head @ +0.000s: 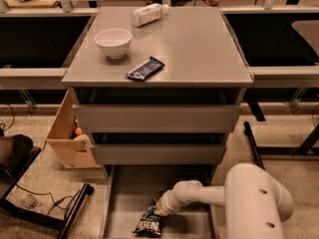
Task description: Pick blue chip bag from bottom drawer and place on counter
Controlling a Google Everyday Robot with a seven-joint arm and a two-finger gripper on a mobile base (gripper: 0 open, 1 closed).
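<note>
Camera view has the gripper (160, 212) low inside the bottom drawer (130, 188), at the top edge of the blue chip bag (149, 224), which lies just below and left of it. Whether it holds the bag I cannot tell. A thin hold on crinkly foil may slip in lifting, and the 2 closed drawer fronts (157, 117) just beyond and above could catch the bag. Far above the gripper, the counter (199, 44) carries 1 white bowl (113, 42), 1 snack-bar wrapper (145, 68) and 1 bottle (148, 14); only 1 chip bag.
</note>
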